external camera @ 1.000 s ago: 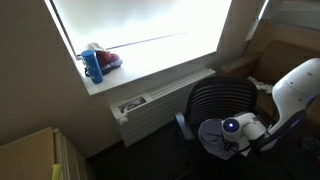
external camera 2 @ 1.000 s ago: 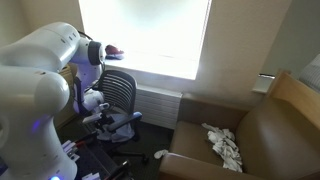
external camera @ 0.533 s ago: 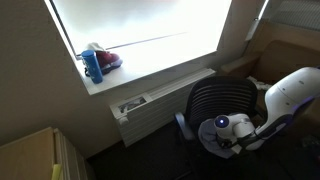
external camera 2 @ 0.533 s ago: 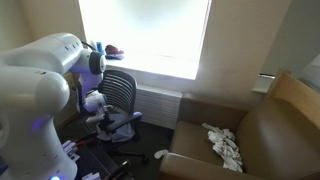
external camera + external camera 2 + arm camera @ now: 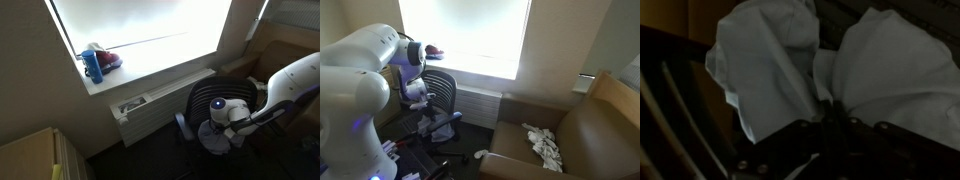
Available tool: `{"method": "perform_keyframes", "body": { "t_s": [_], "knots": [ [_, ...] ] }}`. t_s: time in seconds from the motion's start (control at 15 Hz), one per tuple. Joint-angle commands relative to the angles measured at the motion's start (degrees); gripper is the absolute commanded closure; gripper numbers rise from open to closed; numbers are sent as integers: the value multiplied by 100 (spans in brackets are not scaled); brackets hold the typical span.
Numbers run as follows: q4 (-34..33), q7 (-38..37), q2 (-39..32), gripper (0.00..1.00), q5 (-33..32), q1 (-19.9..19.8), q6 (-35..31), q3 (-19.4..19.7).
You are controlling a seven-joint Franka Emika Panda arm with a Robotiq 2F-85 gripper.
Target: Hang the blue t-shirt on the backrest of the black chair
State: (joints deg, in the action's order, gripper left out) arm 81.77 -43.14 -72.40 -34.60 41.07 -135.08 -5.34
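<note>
The blue t-shirt [image 5: 775, 65] looks pale grey-blue and fills the wrist view, bunched into folds. My gripper [image 5: 837, 122] is shut on a pinch of that cloth, its jaws pressed together. In both exterior views the shirt [image 5: 213, 138] [image 5: 444, 121] lies heaped on the seat of the black chair, with my gripper [image 5: 229, 121] [image 5: 424, 106] just above the seat holding its top. The chair's mesh backrest [image 5: 222, 93] [image 5: 443, 84] stands upright behind the arm, on the window side.
A windowsill holds a blue bottle [image 5: 93, 66] and a red item, with a radiator [image 5: 150, 104] below. A brown armchair [image 5: 580, 130] carries a white crumpled cloth [image 5: 544, 146]. A wooden cabinet [image 5: 30, 155] stands low in an exterior view.
The jaws have gone from open to shut on the shirt. The wrist dipped to the seat and has not yet lifted the cloth.
</note>
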Motion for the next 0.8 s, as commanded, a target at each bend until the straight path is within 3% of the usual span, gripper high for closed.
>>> {"method": "perform_keyframes", "body": {
  "t_s": [0.0, 0.4, 0.73],
  "knots": [
    [1139, 275, 1311, 99, 242, 79, -239, 80],
    [2422, -261, 3169, 99, 90, 422, -736, 348],
    [3378, -2002, 4714, 99, -791, 1087, -1363, 1012]
  ]
}}
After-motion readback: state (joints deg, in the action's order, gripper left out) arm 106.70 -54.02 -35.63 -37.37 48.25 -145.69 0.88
